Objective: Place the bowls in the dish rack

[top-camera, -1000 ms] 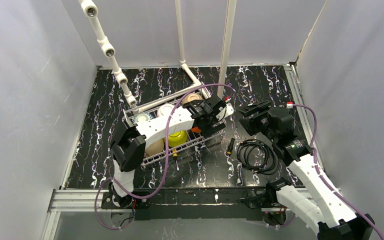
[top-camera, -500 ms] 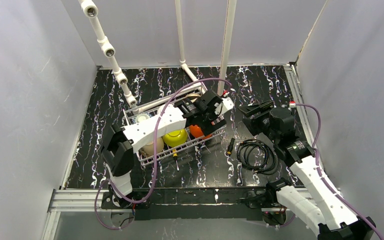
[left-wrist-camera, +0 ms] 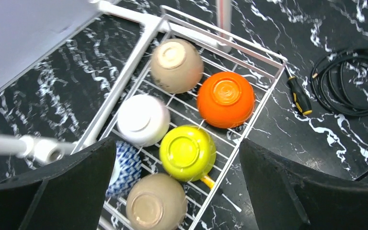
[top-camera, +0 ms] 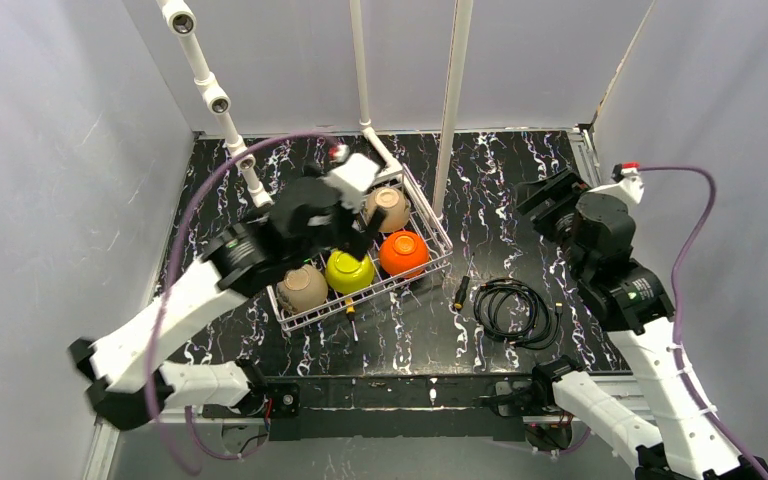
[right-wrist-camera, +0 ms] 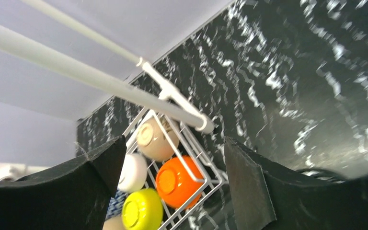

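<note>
- The white wire dish rack (left-wrist-camera: 249, 44) is sitting on the black table with white streaks (left-wrist-camera: 52, 91).
- All six small round bowls are lying inside the rack, and each one is turned upside down.
- The tan bowl (left-wrist-camera: 176, 64) and the orange bowl (left-wrist-camera: 226, 98) are sitting side by side at the far end.
- The white bowl (left-wrist-camera: 143, 120) and the yellow-green bowl (left-wrist-camera: 188, 152) are sitting in the middle.
- The blue and white patterned bowl (left-wrist-camera: 127, 167) and a second tan bowl (left-wrist-camera: 155, 206) are sitting at the near end.
- The left gripper (left-wrist-camera: 176, 158) is hanging above the rack with its fingers spread wide, holding nothing.
- The right gripper (right-wrist-camera: 172, 158) is hanging off to the right of the rack, fingers wide apart, holding nothing.
- A black coiled cable (top-camera: 515, 310) and a small black and yellow screwdriver (left-wrist-camera: 299, 93) are lying on the table just right of the rack.
</note>
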